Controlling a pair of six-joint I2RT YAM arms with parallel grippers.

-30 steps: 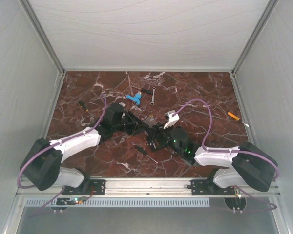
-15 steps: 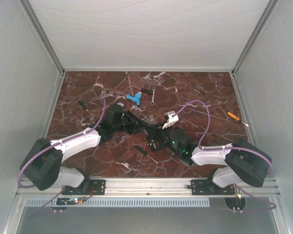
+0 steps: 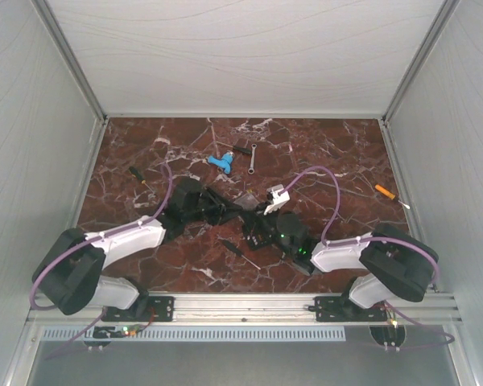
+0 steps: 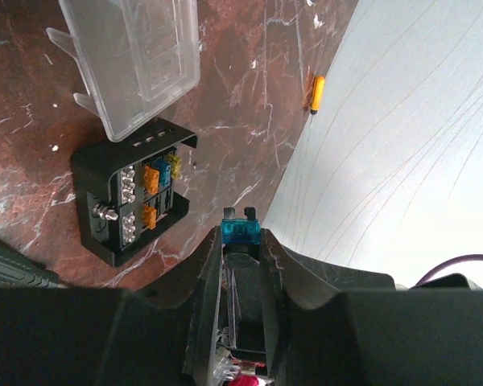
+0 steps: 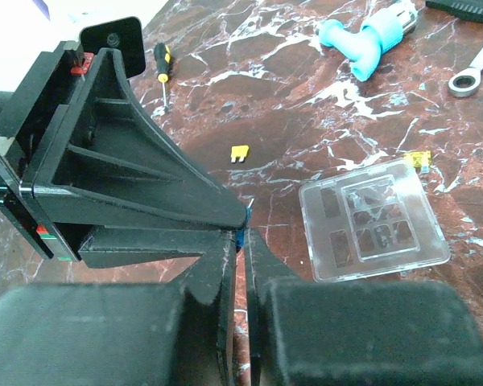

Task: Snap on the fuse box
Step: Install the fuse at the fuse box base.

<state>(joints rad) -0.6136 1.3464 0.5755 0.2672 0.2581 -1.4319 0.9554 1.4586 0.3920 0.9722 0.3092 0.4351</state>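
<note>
- The fuse box (image 4: pixel 137 195), a small flat black square plastic box, lies open on the dark red marbled tabletop (image 3: pixel 330 153), with orange, yellow and blue fuses set in its slots
- Its clear square plastic lid (image 4: pixel 137 56) lies beside the box on the table, one edge at the box's rim; whether they touch cannot be told
- The left gripper (image 4: pixel 241 251) is clamped on a small translucent blue blade fuse (image 4: pixel 241 232), which pokes out past the fingertips, just beside the box
- The right gripper (image 5: pixel 237 241) has its fingers drawn almost together, only a thin slit between them; a blue sliver shows at the tips, and whether they pinch it cannot be told
- In the right wrist view the left gripper's black body sits right at those fingertips
- A loose yellow fuse (image 5: pixel 240 153) lies near the lid
- Farther off lie a blue plastic piece (image 5: pixel 362 40), a silver ring spanner (image 5: pixel 473 72) and a yellow-and-black screwdriver (image 5: pixel 163 68)
</note>
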